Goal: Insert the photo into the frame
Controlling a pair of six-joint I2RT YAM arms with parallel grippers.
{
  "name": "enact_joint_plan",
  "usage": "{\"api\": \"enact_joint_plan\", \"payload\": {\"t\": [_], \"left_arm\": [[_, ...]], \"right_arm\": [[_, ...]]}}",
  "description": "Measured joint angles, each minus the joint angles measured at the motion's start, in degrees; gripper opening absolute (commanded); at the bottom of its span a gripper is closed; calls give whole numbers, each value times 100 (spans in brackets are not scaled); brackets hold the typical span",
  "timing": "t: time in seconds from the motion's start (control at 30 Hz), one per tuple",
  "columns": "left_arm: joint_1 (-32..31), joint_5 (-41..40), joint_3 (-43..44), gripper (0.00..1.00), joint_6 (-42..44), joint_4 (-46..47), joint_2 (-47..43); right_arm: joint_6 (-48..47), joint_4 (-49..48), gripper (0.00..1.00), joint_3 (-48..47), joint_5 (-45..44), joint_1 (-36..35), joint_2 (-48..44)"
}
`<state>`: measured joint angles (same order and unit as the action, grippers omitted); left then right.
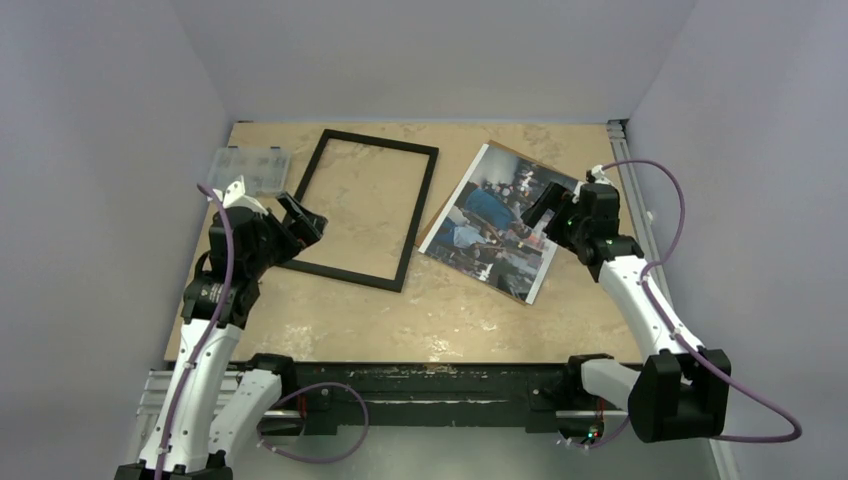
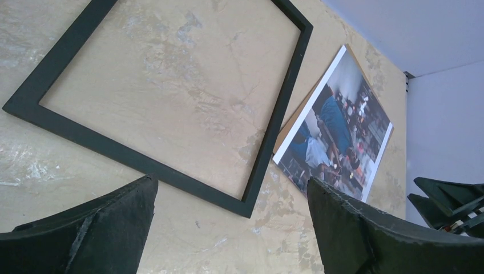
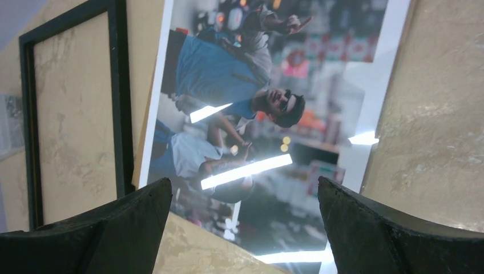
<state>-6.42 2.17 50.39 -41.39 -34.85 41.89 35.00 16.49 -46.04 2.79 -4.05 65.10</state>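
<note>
1 frame [image 1: 421, 215], 1 photo [image 1: 495, 225], both flat on the table [image 1: 480, 330]; my 2 grippers are spread wide and empty.
The frame is left of centre, my left gripper [image 1: 303, 217] over its near-left corner. The photo lies skewed to the right on a brown board [image 2: 294, 114], its left corner just beside the frame's right bar. My right gripper [image 1: 543, 208] hangs over the photo's right edge. Bare table on the near side.

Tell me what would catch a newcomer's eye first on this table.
Probably the glossy, bluish photo of a street crowd, lying askew on the right half of the table. Left of it lies the empty black frame, bare table showing through. An open gripper hovers at each: the left gripper by the frame's near-left corner, the right gripper over the photo's right edge.
</note>
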Motion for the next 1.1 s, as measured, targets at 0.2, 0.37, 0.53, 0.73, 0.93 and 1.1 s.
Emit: {"api": "enact_joint_plan", "payload": {"t": [0.2, 0.37, 0.53, 0.73, 0.93, 1.1], "left_arm": [[2, 444, -13, 100, 50, -17, 223], [2, 1158, -605, 100, 42, 494, 216], [2, 1665, -636, 100, 55, 540, 553], [2, 2020, -544, 100, 376, 221, 1025], [2, 1969, -254, 100, 785, -262, 1252], [2, 1895, -103, 100, 852, -396, 1241]], "right_arm": [[-55, 136, 99, 44, 304, -2, -352], [-122, 190, 99, 170, 374, 0, -597], [-157, 195, 98, 269, 623, -11, -332], [-151, 199, 98, 164, 743, -382, 608], [-116, 319, 96, -866, 706, -1296, 1821], [-57, 317, 95, -1858, 732, -1705, 2559]]}}
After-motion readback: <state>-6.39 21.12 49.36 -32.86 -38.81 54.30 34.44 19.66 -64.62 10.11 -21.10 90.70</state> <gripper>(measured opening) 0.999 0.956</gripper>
